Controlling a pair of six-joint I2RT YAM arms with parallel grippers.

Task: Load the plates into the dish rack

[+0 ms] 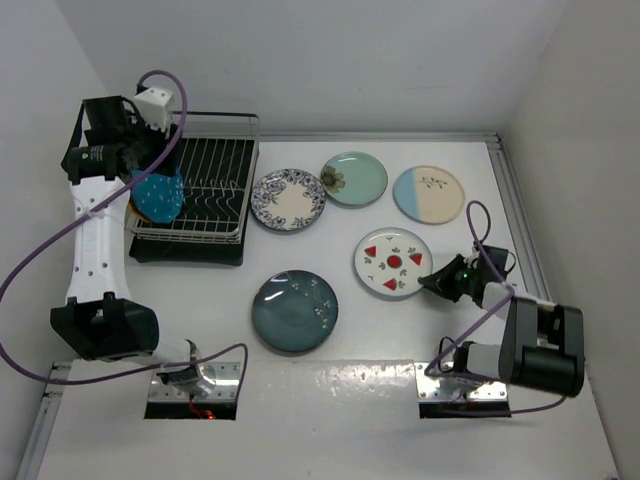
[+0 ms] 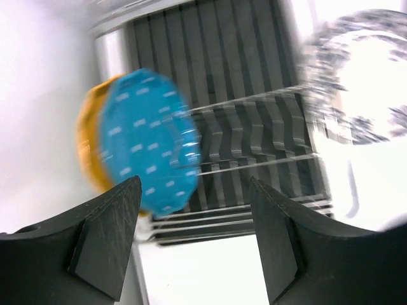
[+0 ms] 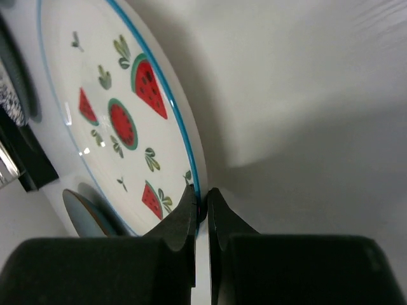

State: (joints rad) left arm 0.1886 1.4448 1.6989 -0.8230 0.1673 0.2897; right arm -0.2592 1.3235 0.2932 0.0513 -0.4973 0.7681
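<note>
At the upper left of the overhead view, the left gripper (image 2: 194, 190) hangs over the dish rack (image 1: 215, 170), its jaws wide apart and holding nothing. Below them the dotted blue plate (image 1: 160, 195) stands on edge at the rack's left end, with the yellow plate (image 2: 89, 146) just behind it. The rack's wires show bare to the right of the pair. At the lower right, the right gripper (image 1: 432, 283) lies low on the desk (image 1: 400, 330) at the right rim of the watermelon plate (image 1: 392, 262). Its jaws are pressed together where the blue edge meets their tips, and whether they pinch the rim cannot be told. Along the top of the frame, the blue-floral plate (image 1: 288, 198) and the mint green plate (image 1: 355, 178) meet edge to edge. The blue-and-cream plate (image 1: 429, 194) lies just beside the mint one. The dark teal plate (image 1: 294, 311) sits alone at lower centre, bare desk between it and the watermelon plate. A strip of white desk runs between the watermelon plate and the right wall.
</note>
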